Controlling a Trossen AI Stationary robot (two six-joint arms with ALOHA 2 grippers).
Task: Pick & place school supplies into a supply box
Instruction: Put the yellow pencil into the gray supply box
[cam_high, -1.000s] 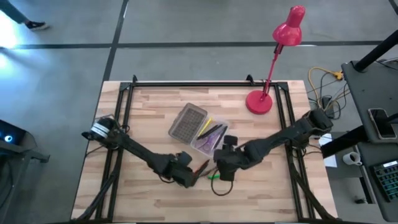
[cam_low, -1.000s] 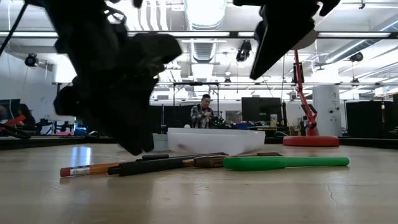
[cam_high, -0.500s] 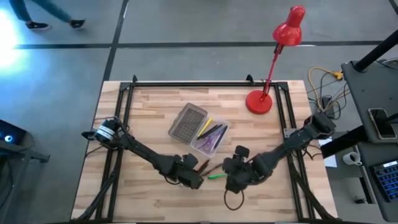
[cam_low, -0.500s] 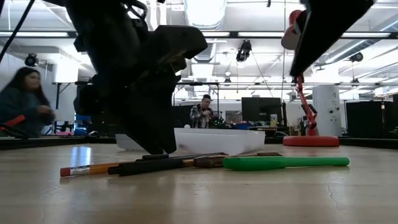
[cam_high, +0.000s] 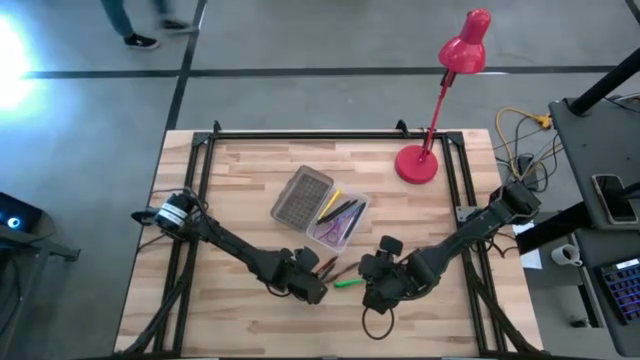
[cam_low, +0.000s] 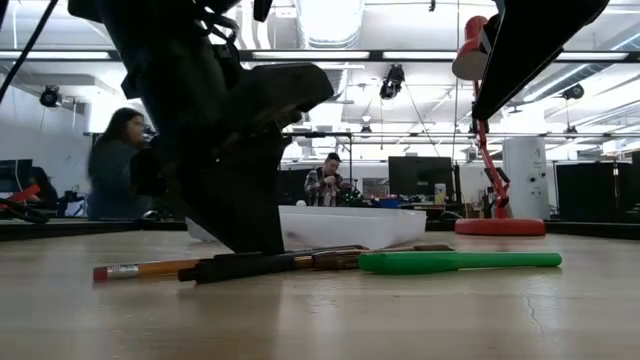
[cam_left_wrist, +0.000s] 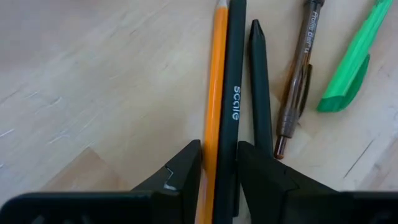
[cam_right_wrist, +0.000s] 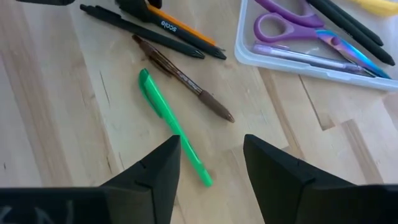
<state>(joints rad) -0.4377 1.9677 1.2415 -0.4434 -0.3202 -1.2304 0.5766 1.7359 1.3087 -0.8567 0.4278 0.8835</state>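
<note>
Several pens lie side by side on the wood near the table's near edge: an orange pencil (cam_left_wrist: 216, 68), a black pen marked "scale" (cam_left_wrist: 234, 74), a second black pen (cam_left_wrist: 261, 93), a brown pen (cam_left_wrist: 300, 68) and a green pen (cam_right_wrist: 171, 127). My left gripper (cam_left_wrist: 219, 171) is down on the pencil and the "scale" pen, shut on them. My right gripper (cam_right_wrist: 211, 177) hangs open above the green pen, touching nothing. The supply box (cam_high: 338, 222) lies open beyond them, lid (cam_high: 300, 195) flat, holding purple scissors, black pens and something yellow. My left gripper pinches the orange pencil (cam_left_wrist: 211, 149) and the black "scale" pen (cam_left_wrist: 229, 149) together between its two fingers, which lie one on each side of the pair. It comes from above, pointing down. Both lie flat on the table (cam_low: 250, 265).
A red desk lamp (cam_high: 440, 90) stands at the table's far right. Black frame rails (cam_high: 200, 170) run along the table's left, far and right sides. Bare wood (cam_high: 230, 320) lies along the near edge. People show in the room behind (cam_low: 115, 165).
My left gripper has moved a little toward the table's right and come down onto the pencil and black pen, and the pencil has slid slightly. My right gripper has drawn back from the box toward the near edge and now hangs over the green pen.
</note>
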